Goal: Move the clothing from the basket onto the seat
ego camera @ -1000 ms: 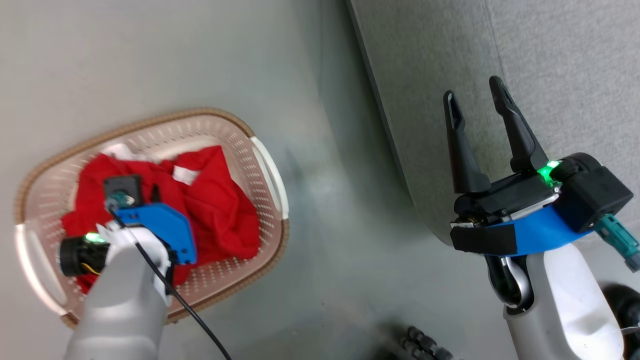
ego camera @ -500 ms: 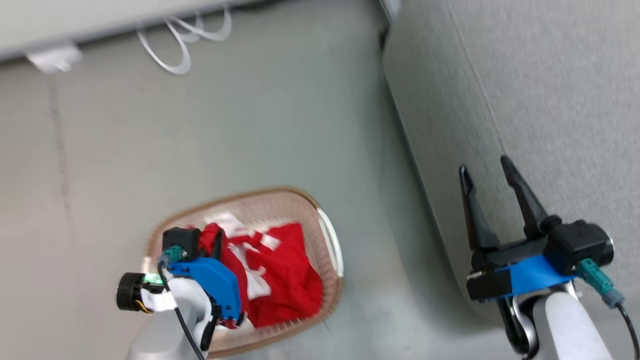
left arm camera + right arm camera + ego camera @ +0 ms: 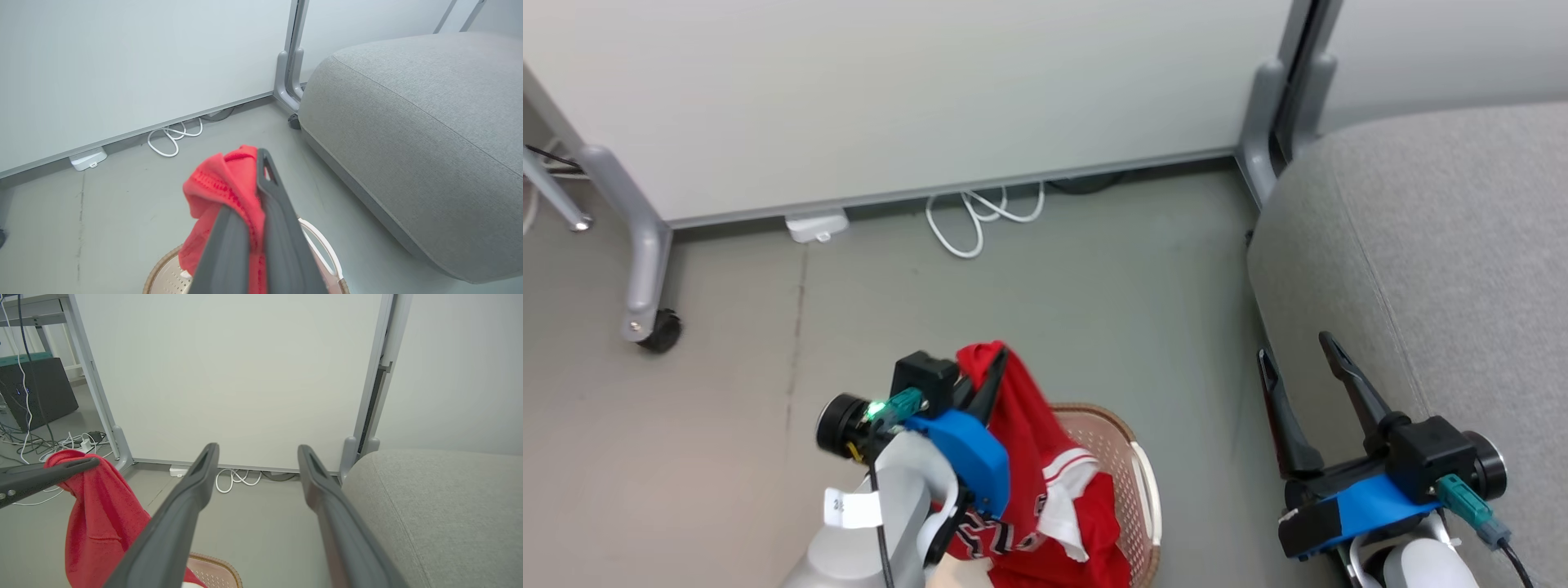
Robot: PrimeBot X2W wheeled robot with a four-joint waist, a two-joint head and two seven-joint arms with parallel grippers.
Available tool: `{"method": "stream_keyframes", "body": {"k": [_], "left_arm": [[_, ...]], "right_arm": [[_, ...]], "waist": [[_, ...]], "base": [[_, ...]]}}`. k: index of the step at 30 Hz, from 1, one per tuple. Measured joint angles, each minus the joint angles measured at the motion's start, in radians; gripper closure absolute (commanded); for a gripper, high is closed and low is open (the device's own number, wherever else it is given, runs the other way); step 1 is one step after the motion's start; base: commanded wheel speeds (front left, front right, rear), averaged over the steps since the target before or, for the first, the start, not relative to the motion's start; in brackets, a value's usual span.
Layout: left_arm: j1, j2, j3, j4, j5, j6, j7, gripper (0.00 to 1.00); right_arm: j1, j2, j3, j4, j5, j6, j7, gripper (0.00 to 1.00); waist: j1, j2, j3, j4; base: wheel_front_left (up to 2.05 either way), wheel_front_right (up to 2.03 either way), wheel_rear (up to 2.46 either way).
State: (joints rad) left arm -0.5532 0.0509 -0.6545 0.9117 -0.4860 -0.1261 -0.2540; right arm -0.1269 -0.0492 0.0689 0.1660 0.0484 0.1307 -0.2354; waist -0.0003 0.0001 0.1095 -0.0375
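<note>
1. My left gripper (image 3: 990, 371) is clamped tight on a bunch of red fabric at the top of the jersey (image 3: 1045, 482). In the left wrist view the cloth is pinched between my two dark fingers and spills out past their left side
2. The jersey hangs from that grip. Its upper part is raised clear above the basket (image 3: 1117, 425) and its lower part drapes down into it
3. A white sleeve with striped trim and a piece of black-and-white lettering show just beside the blue bracket (image 3: 964, 457) on my left wrist
4. The basket stands on the grey floor (image 3: 1094, 310) right under my left gripper, at the bottom edge of the head view. Its brown rim and one white handle show on the side facing the seat (image 3: 1445, 245)
5. More red cloth lies low in the basket, and I cannot tell whether it is the jersey's hem or a second garment
6. My right gripper (image 3: 1294, 351) is spread wide with nothing between its fingers, which point toward the white panel (image 3: 931, 98). It hovers at the near rounded edge of the seat
7. The seat lies to the right of the basket, apart from it, with a strip of bare floor between them
8. The white panel stands behind on grey legs, one ending in a dark caster (image 3: 658, 331), and a white cable (image 3: 980, 220) lies looped on the floor at its foot
</note>
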Motion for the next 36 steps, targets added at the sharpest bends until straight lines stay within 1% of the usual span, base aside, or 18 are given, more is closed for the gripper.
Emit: {"method": "stream_keyframes", "body": {"k": [8,12,19,24,29,36], "left_arm": [[-0.088,-0.001,-0.118,-0.119,-0.062,-0.003,0.031,1.0],[-0.145,-0.001,-0.149,-0.166,-0.09,-0.003,0.043,1.0],[-0.19,-0.001,-0.175,-0.191,-0.121,0.021,0.054,1.0],[-0.2,-0.001,-0.199,-0.198,-0.138,0.026,0.056,1.0],[-0.209,-0.001,-0.222,-0.202,-0.152,0.029,0.056,1.0],[-0.225,-0.001,-0.26,-0.209,-0.173,0.032,0.056,1.0]], "right_arm": [[0.042,0.0,0.024,-0.027,0.008,0.0,0.038,0.0],[0.053,0.0,0.035,-0.041,0.013,0.0,0.049,0.0],[0.065,0.0,0.046,-0.056,0.016,0.0,0.061,0.0],[0.068,0.0,0.056,-0.058,0.016,0.0,0.067,0.0],[0.053,0.0,0.118,-0.038,0.049,0.0,0.095,0.0],[-0.065,0.0,0.236,0.072,0.136,0.0,0.144,0.0]], "waist": [[0.0,0.0,-0.076,0.064],[0.0001,0.0,-0.097,0.08],[0.0002,0.0,-0.115,0.078],[0.0003,0.0,-0.117,0.07],[0.0003,0.0,-0.114,0.064],[0.0003,0.0,-0.11,0.061]], "base": [[0.0,0.0,0.0],[0.0,0.0,0.0],[0.0,0.0,0.0],[0.0,0.0,0.0],[0.0,0.0,0.0],[0.0,0.0,0.0]]}}
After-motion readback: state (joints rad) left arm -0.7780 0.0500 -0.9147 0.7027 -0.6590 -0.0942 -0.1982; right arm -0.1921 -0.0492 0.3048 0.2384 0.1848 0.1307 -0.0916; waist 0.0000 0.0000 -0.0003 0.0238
